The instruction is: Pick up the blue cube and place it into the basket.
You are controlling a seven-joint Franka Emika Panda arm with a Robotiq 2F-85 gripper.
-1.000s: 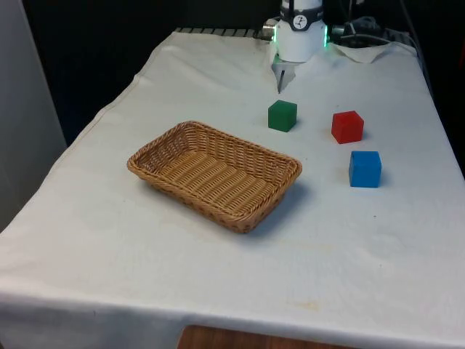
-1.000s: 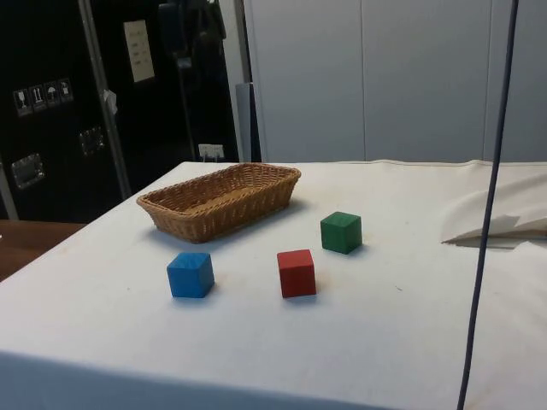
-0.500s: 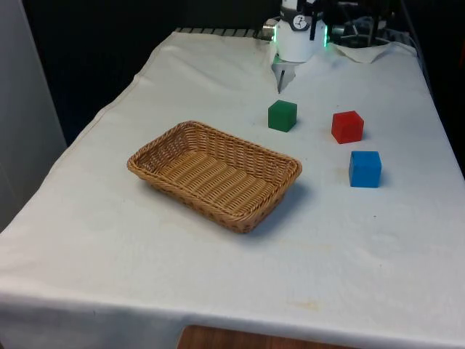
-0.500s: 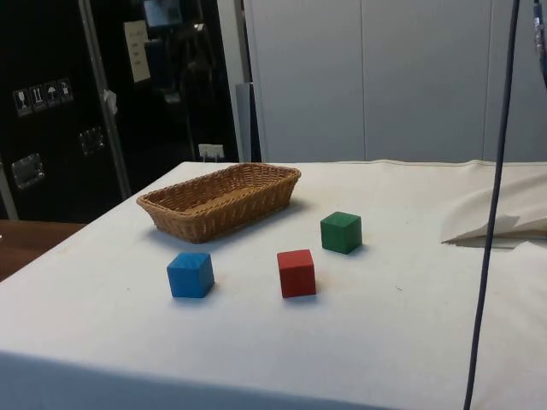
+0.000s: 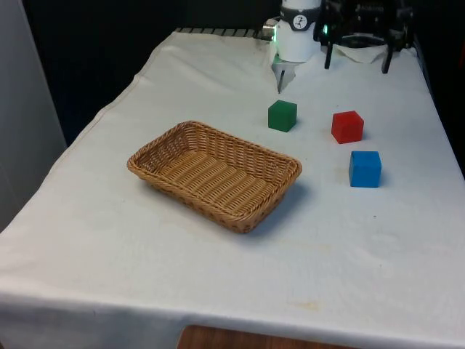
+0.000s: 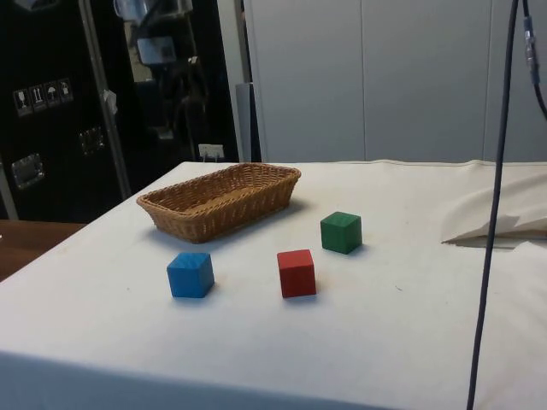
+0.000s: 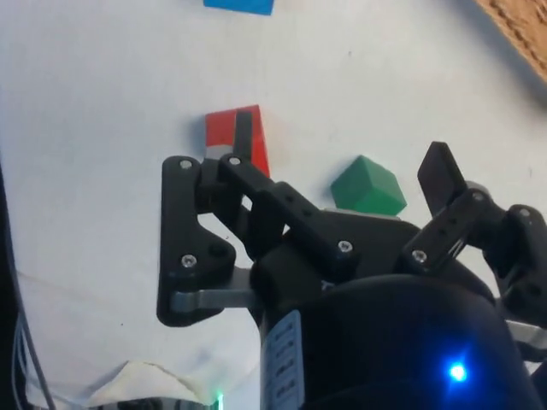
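On the bench [image 5: 218, 283], under its white cloth, the blue cube [image 5: 365, 169] rests flat and upright near the front view's right edge, well apart from the basket [image 5: 214, 174]. It is a plain, solid, matte cube of even mid-blue, with clean square edges and no markings that can be made out; in the side view the blue cube [image 6: 191, 274] shows a lighter top face and slightly darker sides. Nothing touches it.

The red cube [image 5: 347, 126] sits just beyond it toward the far end, and the green cube [image 5: 282, 115] lies farther to the front view's left, nearer the basket's far corner. In the side view the red cube [image 6: 297, 272] stands between the blue one and the green cube [image 6: 341, 231], with the basket [image 6: 220, 199] behind them. The basket is a shallow rectangular tray of tan wicker, set at an angle.

The claw [image 7: 342, 184] hangs above the bench with its two black fingers spread wide and nothing between them; below it the wrist view shows the red cube [image 7: 237, 139], the green cube [image 7: 368, 185] and an edge of the blue cube [image 7: 240, 5].
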